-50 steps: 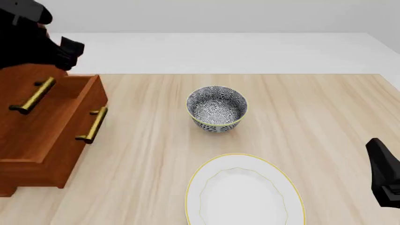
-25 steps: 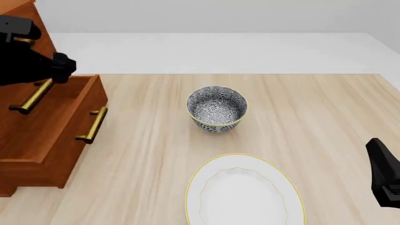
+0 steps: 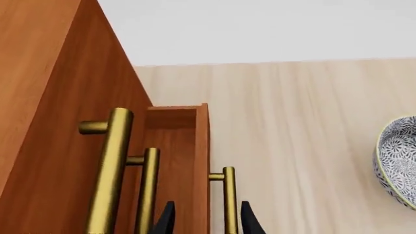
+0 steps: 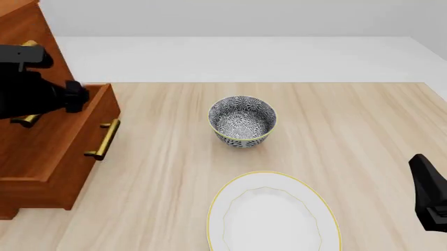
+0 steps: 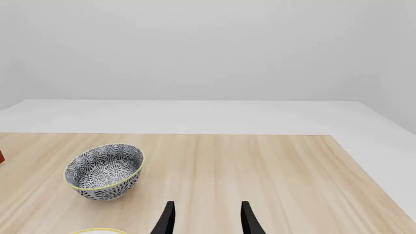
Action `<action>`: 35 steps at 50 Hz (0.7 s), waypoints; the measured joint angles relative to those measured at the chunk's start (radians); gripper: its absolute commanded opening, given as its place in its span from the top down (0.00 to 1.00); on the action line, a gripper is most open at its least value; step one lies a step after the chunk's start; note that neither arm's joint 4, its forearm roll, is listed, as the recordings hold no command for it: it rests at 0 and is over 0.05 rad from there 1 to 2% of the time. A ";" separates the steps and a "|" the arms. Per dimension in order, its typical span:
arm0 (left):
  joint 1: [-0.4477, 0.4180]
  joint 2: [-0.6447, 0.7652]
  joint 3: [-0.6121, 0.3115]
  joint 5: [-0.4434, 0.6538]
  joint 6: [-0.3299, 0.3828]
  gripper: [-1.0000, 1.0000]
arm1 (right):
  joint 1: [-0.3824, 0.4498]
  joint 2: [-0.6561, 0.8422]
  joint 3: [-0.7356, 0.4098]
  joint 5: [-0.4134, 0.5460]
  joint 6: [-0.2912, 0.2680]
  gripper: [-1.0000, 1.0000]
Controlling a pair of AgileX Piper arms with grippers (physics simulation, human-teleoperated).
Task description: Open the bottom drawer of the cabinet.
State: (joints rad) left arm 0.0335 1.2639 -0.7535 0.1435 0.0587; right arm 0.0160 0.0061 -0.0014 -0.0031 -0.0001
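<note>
Hovering over the cabinet at the table's left edge, left claw has fingers spread apart, gripping nothing. In the left wrist view the fingertips straddle the line of the bottom drawer's brass handle, but whether they're level with the bar or above it can't be told. Looks like lining up on that handle, or sitting over it between pulls.

Bottom drawer is already slid partway out of the cabinet front, its box top showing open in the wrist view. It's the lowest of three; two upper handles sit behind it, flush drawers. Judgement: task is partly done, drawer open some but maybe not fully.

Right claw is parked at the near right side of the table, fingers parted, empty, pointing toward the far edge. Probably kept out of the way, since the cabinet is only in the left arm's reach.

Patterned bowl sits mid-table, well apart from the drawer. White plate is nearer the camera. Neither blocks the drawer's travel.

Risk: grabbing a wrong upper handle, since they're close.
</note>
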 measured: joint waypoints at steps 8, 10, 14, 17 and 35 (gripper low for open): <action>0.004 0.012 0.028 -0.017 -0.009 0.00 | 0.000 0.000 0.000 0.000 0.000 0.00; 0.005 0.014 0.035 -0.022 -0.010 0.00 | 0.000 0.000 0.000 0.000 0.000 0.00; 0.006 0.018 0.049 -0.030 -0.014 0.00 | 0.000 0.000 0.000 0.000 0.000 0.00; 0.006 0.020 0.059 -0.037 -0.016 0.00 | 0.000 0.000 0.000 0.000 0.000 0.00; -0.001 0.038 0.100 -0.063 -0.047 0.00 | 0.000 0.000 0.000 0.000 0.000 0.00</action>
State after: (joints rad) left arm 0.0327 1.3023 -0.6533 0.0802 0.0122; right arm 0.0160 0.0061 -0.0014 -0.0031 -0.0001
